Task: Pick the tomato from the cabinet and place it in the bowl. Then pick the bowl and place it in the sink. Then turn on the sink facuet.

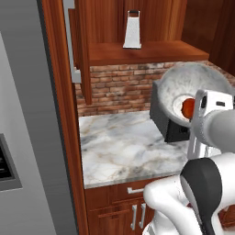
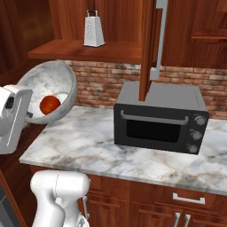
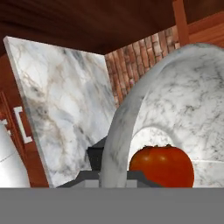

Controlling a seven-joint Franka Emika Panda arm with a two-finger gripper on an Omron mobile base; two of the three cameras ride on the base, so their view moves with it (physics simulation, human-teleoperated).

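Note:
The marbled bowl (image 1: 197, 85) (image 2: 51, 82) hangs tilted above the counter's edge, its opening facing the cameras. The red tomato (image 1: 187, 108) (image 2: 49, 104) (image 3: 162, 166) lies inside it against the lower wall. My gripper (image 1: 196, 120) (image 2: 29, 116) (image 3: 109, 176) is shut on the bowl's lower rim (image 3: 114, 135), and one dark finger (image 3: 94, 159) shows beside that rim. The wood cabinet (image 1: 147, 53) (image 2: 75, 49) stands above and behind, its door (image 2: 148, 44) swung open. The sink and the sink faucet are out of view.
A metal grater (image 1: 132, 30) (image 2: 94, 29) stands on the cabinet shelf. A black toaster oven (image 2: 159, 117) (image 1: 167, 121) sits on the marble counter (image 1: 124, 144) (image 2: 97, 148) by the brick wall. A grey fridge (image 1: 23, 114) fills the left.

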